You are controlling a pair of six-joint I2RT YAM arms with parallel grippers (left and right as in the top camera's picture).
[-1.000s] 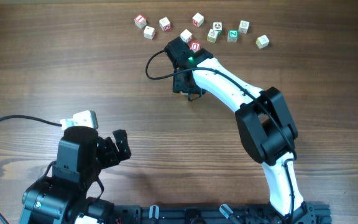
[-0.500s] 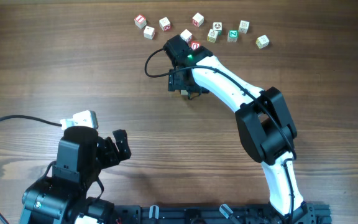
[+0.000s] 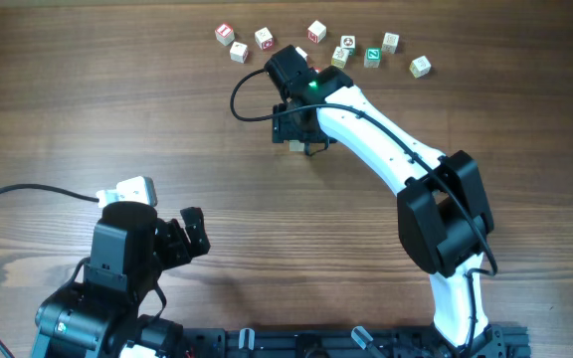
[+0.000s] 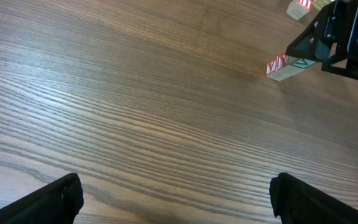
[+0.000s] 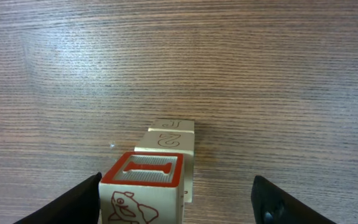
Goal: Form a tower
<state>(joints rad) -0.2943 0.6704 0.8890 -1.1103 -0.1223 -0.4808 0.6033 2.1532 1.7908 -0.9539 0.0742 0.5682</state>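
Tower (image 3: pixel 292 146) sits far-middle on the worktop (image 3: pixel 88 119) from overhead, right hand (image 3: pixel 299 137) over it, left hand (image 3: pixel 191 235) spread wide near-left. Left wrist cam has the tower far right. Right wrist cam: fingers (image 5: pixel 73 199) spread either side of a red-print cube (image 5: pixel 143 180).

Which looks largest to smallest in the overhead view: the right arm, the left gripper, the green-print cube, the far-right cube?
1. right arm
2. left gripper
3. green-print cube and far-right cube: they look alike, so no ranking between them.
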